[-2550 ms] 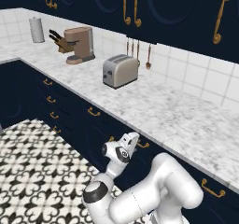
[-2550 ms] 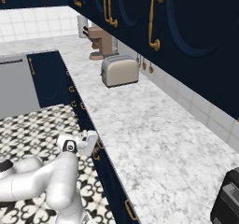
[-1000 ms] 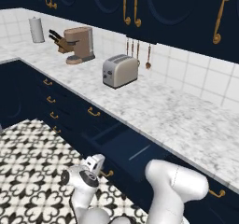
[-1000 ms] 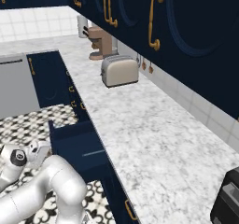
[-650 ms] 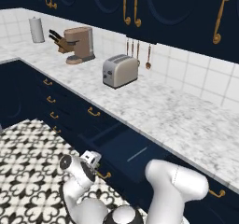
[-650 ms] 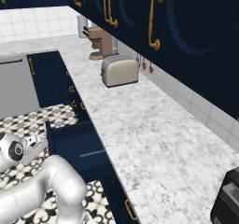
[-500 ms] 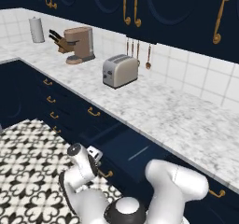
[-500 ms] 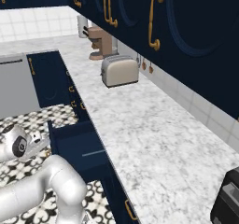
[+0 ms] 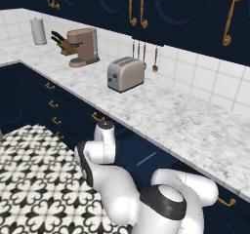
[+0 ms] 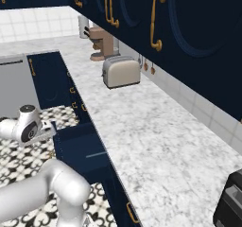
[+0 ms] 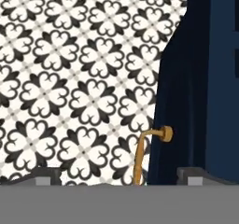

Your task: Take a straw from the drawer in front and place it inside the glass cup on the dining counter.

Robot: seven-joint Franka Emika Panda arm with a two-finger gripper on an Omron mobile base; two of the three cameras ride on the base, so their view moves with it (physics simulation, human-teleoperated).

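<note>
Hand view: pincer (image 11: pixel 119 175) spread, astride brass handle (image 11: pixel 140 155) of drawer (image 11: pixel 186 101).

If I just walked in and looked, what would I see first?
Probably the big white robot arm bending low over the flowery black-and-white floor. Its open gripper sits by the brass handle of the pulled-out navy drawer. A thin pale straw lies inside.

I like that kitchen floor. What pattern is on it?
The floor has black, clover-like flower shapes on white tiles, repeated in a grid. The hand view shows it best.
</note>
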